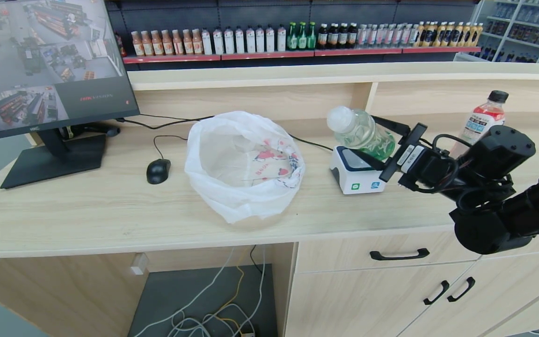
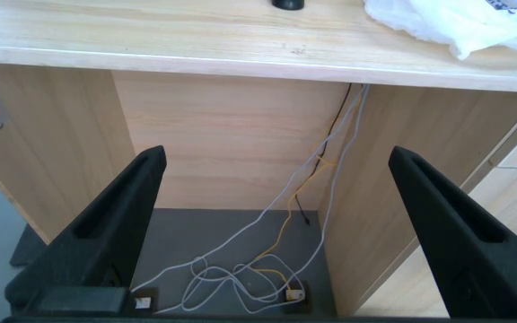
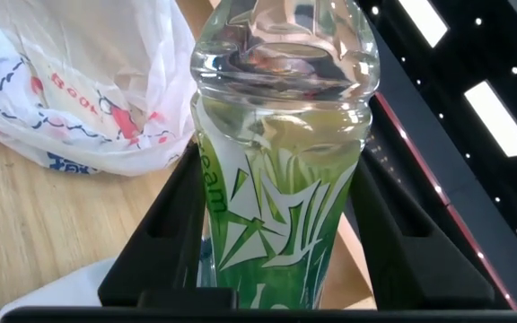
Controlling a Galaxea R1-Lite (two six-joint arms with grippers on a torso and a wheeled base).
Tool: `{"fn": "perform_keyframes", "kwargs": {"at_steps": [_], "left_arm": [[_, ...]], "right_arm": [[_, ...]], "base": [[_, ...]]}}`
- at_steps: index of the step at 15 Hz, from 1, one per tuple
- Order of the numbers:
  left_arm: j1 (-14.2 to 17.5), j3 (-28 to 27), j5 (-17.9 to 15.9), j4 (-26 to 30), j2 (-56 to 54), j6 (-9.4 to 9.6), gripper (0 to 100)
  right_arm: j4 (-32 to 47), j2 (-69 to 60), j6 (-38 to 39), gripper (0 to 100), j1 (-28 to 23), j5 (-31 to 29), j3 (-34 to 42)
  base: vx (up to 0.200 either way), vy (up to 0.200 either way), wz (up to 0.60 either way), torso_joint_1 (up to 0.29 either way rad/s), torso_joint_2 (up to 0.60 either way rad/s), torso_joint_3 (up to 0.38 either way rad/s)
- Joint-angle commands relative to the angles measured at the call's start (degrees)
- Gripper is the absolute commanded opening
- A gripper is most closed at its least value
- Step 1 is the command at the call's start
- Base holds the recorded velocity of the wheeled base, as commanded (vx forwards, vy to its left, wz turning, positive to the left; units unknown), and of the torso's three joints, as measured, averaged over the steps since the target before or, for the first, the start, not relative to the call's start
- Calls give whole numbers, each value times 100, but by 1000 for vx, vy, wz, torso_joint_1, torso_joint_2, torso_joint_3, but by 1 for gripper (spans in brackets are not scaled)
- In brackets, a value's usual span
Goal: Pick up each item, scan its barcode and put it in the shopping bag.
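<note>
My right gripper (image 1: 376, 142) is shut on a clear bottle with a green label (image 1: 362, 133), holding it on its side just above the white barcode scanner (image 1: 354, 176). In the right wrist view the same bottle (image 3: 281, 188) sits between the black fingers (image 3: 164, 238), with the bag behind it. The white shopping bag (image 1: 244, 164) stands open at the middle of the counter, left of the scanner. A second bottle with a red label and black cap (image 1: 484, 118) stands upright at the back right. My left gripper (image 2: 272, 233) hangs open in front of the counter edge, at about counter-top height, with floor cables in its view.
A monitor (image 1: 40, 65) on a black stand sits at the far left, a black mouse (image 1: 158, 171) beside the bag, cables along the counter's back. A raised shelf (image 1: 344, 75) runs behind. Drawers with black handles (image 1: 399, 255) are under the counter.
</note>
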Motion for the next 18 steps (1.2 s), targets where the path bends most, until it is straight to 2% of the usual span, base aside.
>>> {"fn": "perform_keyframes", "kwargs": {"at_steps": [1,5,9,13,18], "left_arm": [[4,0,2,0,0,-2,100],[4,0,2,0,0,-2,100],[4,0,2,0,0,-2,100],[4,0,2,0,0,-2,100],[4,0,2,0,0,-2,100]], "right_arm": [[-5,-126,84,0,9,-87,-20],[-84,-205,303,0,106,-369,24],[-93,-249,743,0,607,-817,-11],[-84,-433,1296,0,624,-1010,-11],[-76,-873,2246,0,642,-1661,33]], "base": [[0,0,0,0,0,0],[0,0,0,0,0,0],[0,0,0,0,0,0],[0,0,0,0,0,0],[0,0,0,0,0,0]]}}
